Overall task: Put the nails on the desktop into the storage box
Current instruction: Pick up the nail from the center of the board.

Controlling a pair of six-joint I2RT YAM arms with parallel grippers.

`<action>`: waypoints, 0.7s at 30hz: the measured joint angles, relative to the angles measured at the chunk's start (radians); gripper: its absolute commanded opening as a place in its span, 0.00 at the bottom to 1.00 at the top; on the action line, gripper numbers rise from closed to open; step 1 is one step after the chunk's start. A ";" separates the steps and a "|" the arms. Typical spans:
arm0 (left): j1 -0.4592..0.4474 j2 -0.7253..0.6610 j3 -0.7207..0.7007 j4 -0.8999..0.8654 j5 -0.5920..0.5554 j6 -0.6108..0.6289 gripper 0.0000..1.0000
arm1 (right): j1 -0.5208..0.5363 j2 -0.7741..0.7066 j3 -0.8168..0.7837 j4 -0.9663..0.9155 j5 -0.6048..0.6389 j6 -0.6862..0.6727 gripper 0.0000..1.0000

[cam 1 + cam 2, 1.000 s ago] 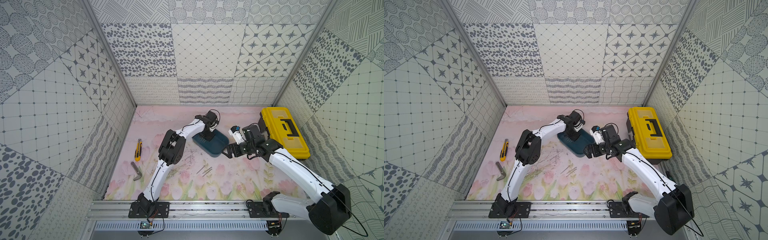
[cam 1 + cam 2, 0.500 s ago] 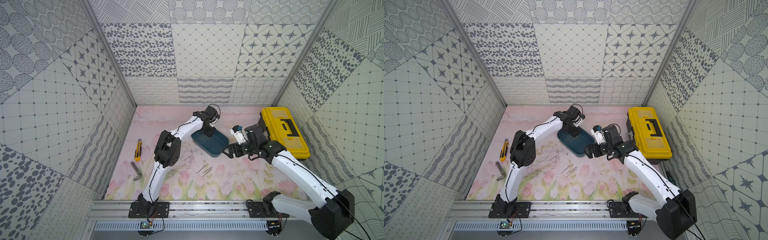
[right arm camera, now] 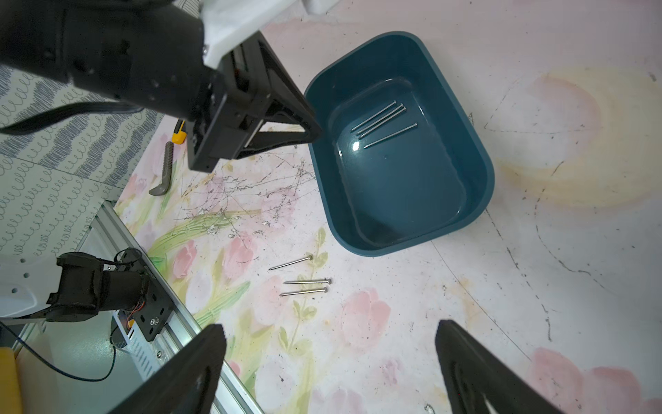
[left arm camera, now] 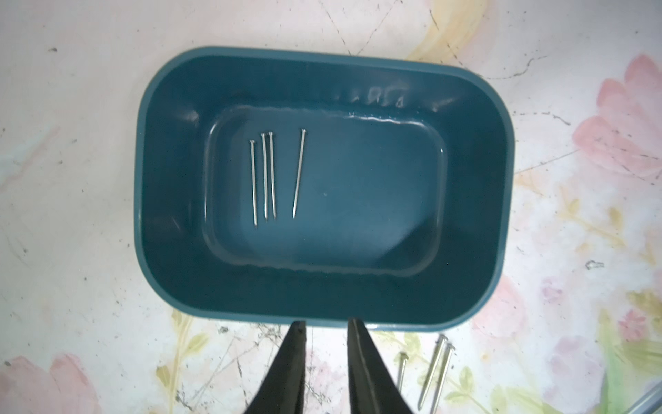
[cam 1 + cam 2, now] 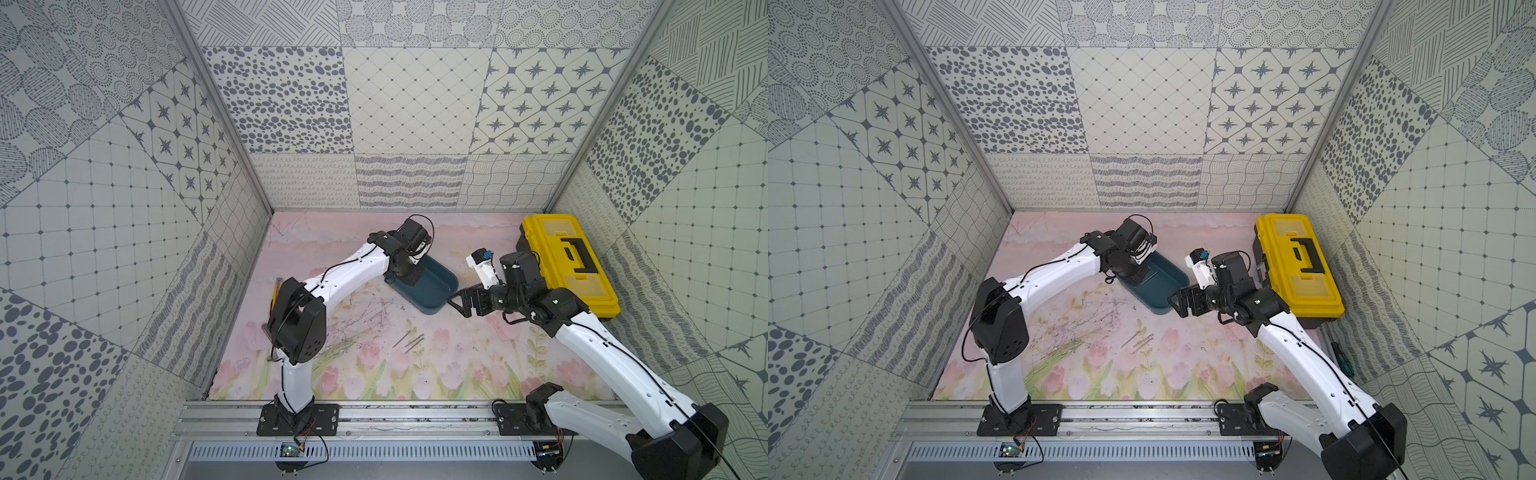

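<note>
Three nails [image 5: 409, 340] lie on desktop [image 5: 457, 361], centre of frame in a top view, below box [image 5: 432, 309]; four more nails [image 4: 272, 175] inside box. Probably light, stiff, slippery, lying flat: pinch at mid-shaft. Fingers: left gripper [image 4: 326, 326] narrowly apart, empty; right gripper [image 3: 329, 328] spread wide, empty.

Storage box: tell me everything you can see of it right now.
The storage box is a shallow, lidless, dark teal tub, glossy like plastic, rectangular with rounded corners and sloped walls. It sits upright on the floral desktop. Four nails lie on its floor, roughly parallel, crosswise, toward one end. The left gripper hangs at one long rim, jaws slightly apart; whether it touches the rim cannot be told.
</note>
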 measured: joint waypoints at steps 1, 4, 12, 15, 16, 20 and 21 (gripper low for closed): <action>-0.007 -0.034 -0.042 -0.001 -0.006 -0.016 0.23 | 0.000 0.000 0.000 -0.001 0.000 -0.003 0.97; -0.038 -0.130 -0.176 0.002 -0.018 -0.079 0.22 | 0.008 0.000 0.000 -0.002 -0.002 -0.006 0.97; -0.143 -0.267 -0.438 0.041 -0.055 -0.256 0.20 | 0.066 -0.021 0.000 -0.008 0.006 0.001 0.97; -0.174 -0.269 -0.495 0.063 -0.063 -0.314 0.18 | 0.084 -0.041 0.000 -0.009 0.014 0.009 0.97; -0.183 -0.267 -0.510 0.071 -0.064 -0.330 0.18 | 0.087 -0.047 0.000 -0.009 0.018 0.013 0.97; -0.214 -0.237 -0.553 0.113 -0.066 -0.386 0.18 | 0.099 -0.060 -0.003 -0.009 0.026 0.031 0.97; -0.220 -0.228 -0.559 0.124 -0.066 -0.399 0.18 | 0.101 -0.061 -0.005 -0.009 0.027 0.034 0.97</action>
